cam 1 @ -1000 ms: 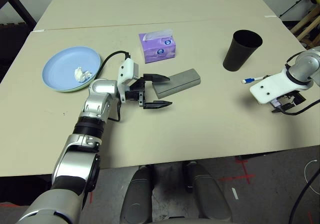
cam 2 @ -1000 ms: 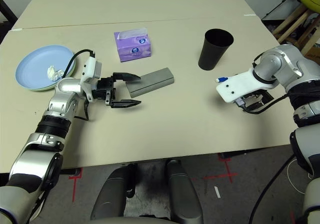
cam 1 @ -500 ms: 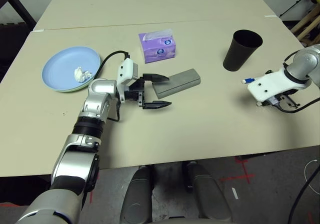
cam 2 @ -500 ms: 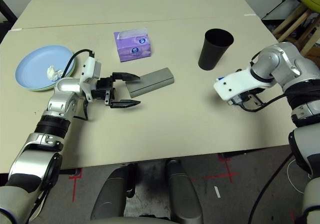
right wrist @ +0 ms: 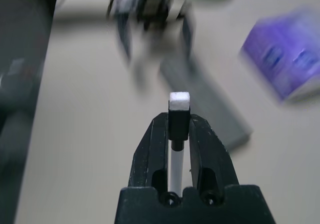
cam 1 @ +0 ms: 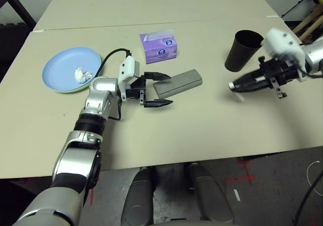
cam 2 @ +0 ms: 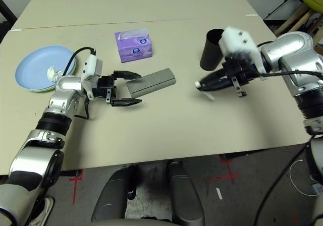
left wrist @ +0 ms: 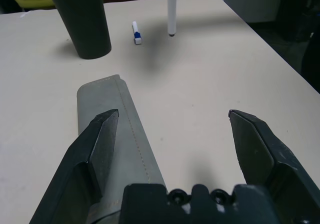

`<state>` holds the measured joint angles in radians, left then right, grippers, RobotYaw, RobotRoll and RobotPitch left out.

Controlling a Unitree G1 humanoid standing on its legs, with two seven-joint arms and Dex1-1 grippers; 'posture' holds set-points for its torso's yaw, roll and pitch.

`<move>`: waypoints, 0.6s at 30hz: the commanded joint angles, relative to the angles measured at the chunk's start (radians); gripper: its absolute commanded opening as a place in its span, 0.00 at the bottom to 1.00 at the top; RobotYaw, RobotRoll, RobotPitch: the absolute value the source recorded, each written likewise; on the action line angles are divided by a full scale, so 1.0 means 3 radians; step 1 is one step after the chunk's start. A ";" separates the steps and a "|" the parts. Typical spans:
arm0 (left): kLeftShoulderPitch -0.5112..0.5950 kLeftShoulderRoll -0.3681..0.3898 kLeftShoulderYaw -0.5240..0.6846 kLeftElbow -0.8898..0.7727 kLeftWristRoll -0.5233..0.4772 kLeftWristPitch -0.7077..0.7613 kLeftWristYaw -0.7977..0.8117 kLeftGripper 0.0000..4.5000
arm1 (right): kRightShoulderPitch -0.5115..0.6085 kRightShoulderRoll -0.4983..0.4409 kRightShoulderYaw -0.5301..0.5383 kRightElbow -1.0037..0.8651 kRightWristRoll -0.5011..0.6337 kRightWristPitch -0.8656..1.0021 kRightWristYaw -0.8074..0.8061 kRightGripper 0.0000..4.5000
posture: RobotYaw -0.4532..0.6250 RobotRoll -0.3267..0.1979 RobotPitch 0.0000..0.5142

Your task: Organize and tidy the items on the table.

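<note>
Right gripper (right wrist: pixel 179 115), now off the table (cam 1: pixel 202 130), swung leftward with the pen (right wrist: pixel 179 104).

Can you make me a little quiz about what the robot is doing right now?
1. True or false: the right gripper is shut on a white pen.
2. What lies on the light blue plate? A) a crumpled white tissue B) a spoon C) a banana
3. Fill in: the left gripper is open, with one finger over the end of the grey ____.

Key: 1 true; 2 A; 3 glasses case.
</note>
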<state>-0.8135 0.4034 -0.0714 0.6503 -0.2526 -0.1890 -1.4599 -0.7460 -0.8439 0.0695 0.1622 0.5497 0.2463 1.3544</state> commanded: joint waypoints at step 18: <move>0.0090 -0.0005 -0.0078 -0.0023 0.0017 -0.0008 -0.0042 1.00 | 0.0446 0.1554 -0.0944 -0.0690 -0.0502 -0.0678 -0.2808 0.09 | 0.43 0.62 0.38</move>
<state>-0.7984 0.4029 -0.0806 0.6473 -0.2528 -0.1903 -1.4616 -0.6079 -0.3793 -0.1879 -0.0595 0.4161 0.0716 0.5407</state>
